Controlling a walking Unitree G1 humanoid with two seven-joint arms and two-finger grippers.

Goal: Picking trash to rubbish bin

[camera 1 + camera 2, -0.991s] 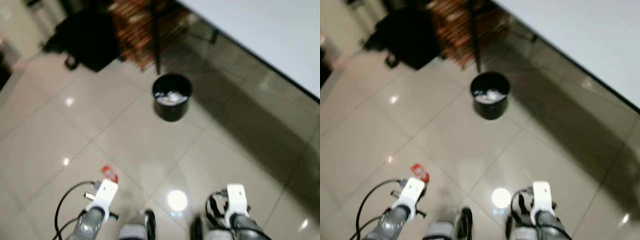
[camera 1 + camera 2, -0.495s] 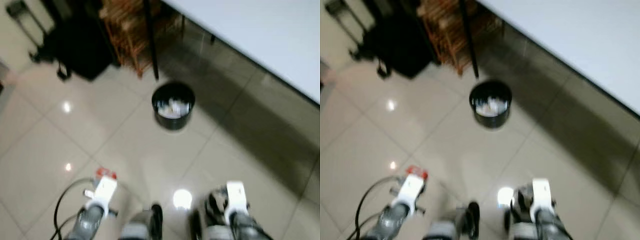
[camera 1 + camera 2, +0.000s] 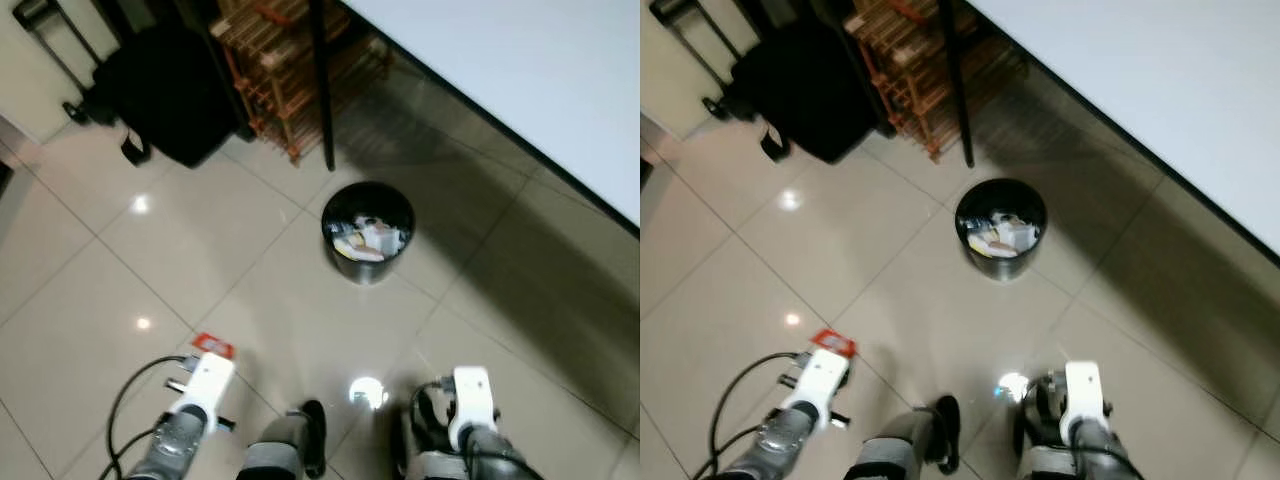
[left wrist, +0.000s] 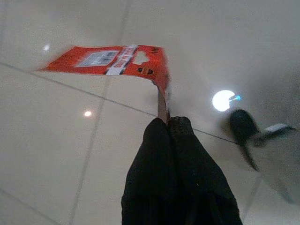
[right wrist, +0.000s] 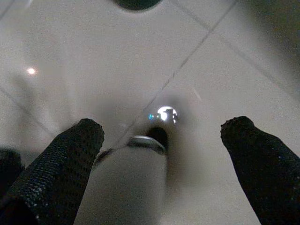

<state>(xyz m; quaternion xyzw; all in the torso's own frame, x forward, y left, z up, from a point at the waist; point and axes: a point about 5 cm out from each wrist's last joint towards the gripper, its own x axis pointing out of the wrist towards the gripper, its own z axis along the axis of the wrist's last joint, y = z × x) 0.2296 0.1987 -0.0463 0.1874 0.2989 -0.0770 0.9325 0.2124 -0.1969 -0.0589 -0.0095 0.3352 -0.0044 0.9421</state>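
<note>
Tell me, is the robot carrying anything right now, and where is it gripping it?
Yes. The left gripper is shut on a red wrapper, pinching it by one edge. The right gripper is open, holding nothing.

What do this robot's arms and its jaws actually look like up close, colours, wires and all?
Both arms are silvery grey metal tubes ending in a white block at the wrist. The left arm has a thin black cable looping out beside it; the right arm has black cabling bunched at its wrist. Each gripper has two long black fingers, and the right gripper's fingers show a fine dotted, rubbery texture with rounded tips.
</note>
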